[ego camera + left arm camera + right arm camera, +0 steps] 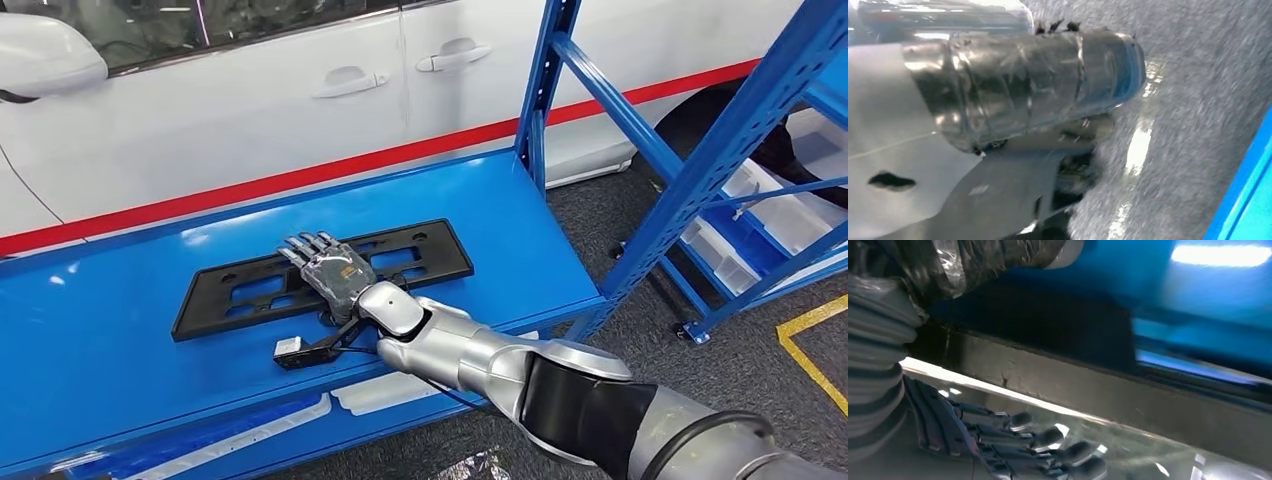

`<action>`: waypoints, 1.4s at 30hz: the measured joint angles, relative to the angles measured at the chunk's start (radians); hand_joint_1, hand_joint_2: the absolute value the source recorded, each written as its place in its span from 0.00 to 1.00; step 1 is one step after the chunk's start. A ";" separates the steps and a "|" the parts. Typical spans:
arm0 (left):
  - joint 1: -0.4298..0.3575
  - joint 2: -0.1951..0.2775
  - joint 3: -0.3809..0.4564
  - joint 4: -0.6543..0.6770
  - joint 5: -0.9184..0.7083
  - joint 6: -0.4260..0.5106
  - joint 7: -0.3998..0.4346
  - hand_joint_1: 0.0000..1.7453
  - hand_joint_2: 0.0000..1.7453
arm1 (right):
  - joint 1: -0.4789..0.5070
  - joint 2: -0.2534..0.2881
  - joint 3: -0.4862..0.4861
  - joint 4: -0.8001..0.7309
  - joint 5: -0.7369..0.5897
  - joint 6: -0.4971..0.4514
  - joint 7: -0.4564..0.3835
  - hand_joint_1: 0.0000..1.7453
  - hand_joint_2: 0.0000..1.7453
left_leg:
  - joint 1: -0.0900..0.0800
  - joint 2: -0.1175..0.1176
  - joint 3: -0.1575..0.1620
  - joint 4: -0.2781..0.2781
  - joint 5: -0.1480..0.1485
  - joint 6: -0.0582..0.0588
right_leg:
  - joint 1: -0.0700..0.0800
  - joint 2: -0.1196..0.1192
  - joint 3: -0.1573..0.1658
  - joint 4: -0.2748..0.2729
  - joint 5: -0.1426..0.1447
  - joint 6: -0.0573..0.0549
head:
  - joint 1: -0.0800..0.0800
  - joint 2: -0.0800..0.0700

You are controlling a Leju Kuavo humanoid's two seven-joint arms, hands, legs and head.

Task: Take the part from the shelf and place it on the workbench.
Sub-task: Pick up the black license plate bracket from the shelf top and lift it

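Note:
The part, a flat black license-plate frame [240,290], is held just above the blue workbench [120,380] near its middle. My right hand [328,268] reaches in from the lower right and sits over the frame's centre, back upward and fingers stretched out and apart, gripping the frame between thumb and fingers. In the right wrist view its dark fingers [1048,455] extend beside the frame's long black edge [1108,395], with the blue bench top [1208,305] beyond. The left wrist view is blurred: a tape-wrapped part of my left hand [1018,85] hangs over grey floor, and its finger pose is unclear.
A white car [250,110] with a red stripe stands right behind the bench. A blue shelf rack [720,150] with white bins [780,215] rises at the right. Grey carpet [640,330] and yellow floor tape [810,340] lie below it.

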 joint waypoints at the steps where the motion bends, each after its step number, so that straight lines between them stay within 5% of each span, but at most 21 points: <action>1: 0.001 -0.004 0.000 0.000 0.003 -0.001 0.000 0.00 0.00 | -0.006 0.000 0.000 0.016 -0.007 0.000 -0.002 0.00 1.00 | 0.002 0.000 -0.030 0.066 -0.029 -0.003 | 0.001 -0.001 0.000 0.000 0.000 -0.001 | 0.000 0.000; 3: 0.003 -0.010 0.000 0.000 0.011 -0.004 0.001 0.00 0.00 | -0.014 -0.001 0.000 0.043 -0.017 0.004 -0.005 0.00 1.00 | 0.003 0.000 -0.067 0.148 -0.050 -0.004 | 0.003 -0.002 0.000 -0.001 0.000 -0.002 | 0.000 0.000; 4: 0.004 -0.012 0.000 0.000 0.014 -0.005 0.003 0.00 0.00 | -0.019 -0.001 0.000 0.055 -0.021 0.007 -0.007 0.00 1.00 | 0.003 0.000 -0.061 0.137 -0.034 -0.001 | 0.004 -0.001 0.001 -0.001 0.000 -0.002 | 0.000 0.000; 8: 0.003 -0.023 0.000 0.000 0.021 -0.007 0.013 0.00 0.00 | -0.047 -0.004 0.000 0.094 -0.027 0.026 -0.005 0.00 1.00 | -0.005 -0.002 0.062 -0.102 0.066 0.020 | 0.006 0.002 0.004 -0.002 0.002 0.003 | 0.000 0.000; 12: 0.003 -0.032 0.000 0.001 0.030 -0.011 0.007 0.00 0.00 | -0.063 -0.016 0.000 0.122 -0.034 0.043 0.005 0.00 1.00 | -0.009 -0.001 0.085 -0.154 0.078 0.033 | 0.005 0.003 0.004 -0.011 0.007 0.024 | 0.000 0.000; 14: 0.002 -0.036 0.000 0.001 0.032 -0.014 0.003 0.00 0.00 | -0.070 -0.024 0.000 0.134 -0.038 0.046 0.009 0.00 1.00 | -0.004 0.002 0.093 -0.173 0.091 0.044 | 0.007 0.003 -0.014 0.030 -0.024 0.032 | 0.001 0.000; 16: 0.001 -0.038 0.000 0.001 0.033 -0.017 -0.002 0.00 0.00 | -0.072 -0.032 0.000 0.145 -0.039 0.048 0.016 0.00 1.00 | -0.004 0.004 0.093 -0.179 0.095 0.049 | 0.008 0.002 -0.066 0.146 -0.085 0.036 | 0.001 0.000; 18: 0.000 -0.040 0.000 0.002 0.036 -0.018 -0.008 0.00 0.00 | -0.073 -0.038 0.000 0.154 -0.037 0.051 0.027 0.43 1.00 | -0.004 0.005 0.090 -0.176 0.096 0.050 | 0.007 0.002 -0.111 0.245 -0.117 0.041 | 0.001 0.000; 19: 0.000 -0.041 0.000 0.002 0.038 -0.018 -0.011 0.00 0.00 | -0.075 -0.041 0.000 0.159 -0.034 0.054 0.035 0.69 1.00 | -0.003 0.005 0.089 -0.174 0.095 0.050 | 0.005 0.002 -0.111 0.246 -0.105 0.044 | 0.001 0.000; 20: -0.001 -0.041 0.000 0.002 0.040 -0.018 -0.013 0.00 0.00 | -0.078 -0.045 0.000 0.164 -0.032 0.058 0.043 0.94 1.00 | -0.002 0.004 0.088 -0.170 0.093 0.049 | 0.003 0.001 -0.092 0.208 -0.077 0.046 | 0.001 0.000; 21: -0.002 -0.043 0.000 0.003 0.042 -0.018 -0.015 0.00 0.00 | -0.083 -0.048 0.000 0.169 -0.030 0.063 0.051 0.99 1.00 | -0.001 0.003 0.087 -0.165 0.090 0.047 | -0.001 0.000 -0.059 0.143 -0.042 0.048 | 0.001 0.000; 24: -0.006 -0.045 0.000 0.003 0.047 -0.015 -0.017 0.00 0.00 | -0.098 -0.056 0.000 0.181 -0.028 0.078 0.067 1.00 1.00 | -0.004 -0.001 0.073 -0.140 0.079 0.033 | -0.002 -0.001 0.008 0.000 0.000 0.042 | 0.001 0.000; 28: -0.009 -0.049 0.000 0.004 0.047 -0.012 -0.013 0.00 0.00 | -0.108 -0.063 0.000 0.190 -0.029 0.097 0.075 1.00 1.00 | -0.003 -0.001 0.059 -0.123 0.069 0.014 | 0.000 0.001 0.006 -0.009 0.006 0.018 | 0.000 0.000; 30: -0.010 -0.049 0.000 0.004 0.045 -0.010 -0.012 0.00 0.00 | -0.116 -0.063 0.000 0.192 -0.029 0.102 0.076 1.00 1.00 | 0.001 0.000 0.027 -0.052 0.023 0.004 | -0.003 0.001 0.007 -0.013 0.010 0.009 | 0.000 0.000; 32: -0.010 -0.050 0.000 0.005 0.044 -0.008 -0.011 0.00 0.00 | -0.117 -0.064 0.000 0.195 -0.029 0.104 0.077 1.00 1.00 | 0.004 0.000 -0.033 0.079 -0.034 -0.004 | -0.002 0.000 0.006 -0.013 0.010 0.006 | 0.000 0.000; 34: -0.011 -0.050 0.000 0.005 0.042 -0.006 -0.010 0.00 0.00 | -0.116 -0.064 0.001 0.199 -0.030 0.105 0.079 1.00 1.00 | 0.006 0.000 -0.068 0.150 -0.047 -0.007 | 0.000 0.000 0.005 -0.013 0.010 0.005 | 0.000 0.000; 36: -0.011 -0.050 0.000 0.005 0.040 -0.005 -0.009 0.00 0.00 | -0.116 -0.064 0.001 0.201 -0.033 0.105 0.080 1.00 1.00 | 0.006 0.000 -0.047 0.104 -0.008 -0.005 | 0.000 0.001 0.006 -0.013 0.010 0.005 | 0.000 0.000; 39: -0.012 -0.051 0.000 0.005 0.035 -0.004 -0.009 0.00 0.00 | -0.118 -0.065 0.002 0.203 -0.041 0.103 0.081 1.00 1.00 | 0.003 -0.001 0.043 -0.081 0.069 0.004 | 0.001 0.004 0.006 -0.012 0.010 0.009 | 0.000 0.000; 42: -0.012 -0.051 0.000 0.005 0.031 -0.003 -0.008 0.00 0.00 | -0.120 -0.066 0.002 0.205 -0.044 0.099 0.083 1.00 1.00 | -0.005 -0.003 0.070 -0.143 0.078 0.014 | 0.001 0.007 0.000 -0.018 0.016 0.023 | 0.001 0.000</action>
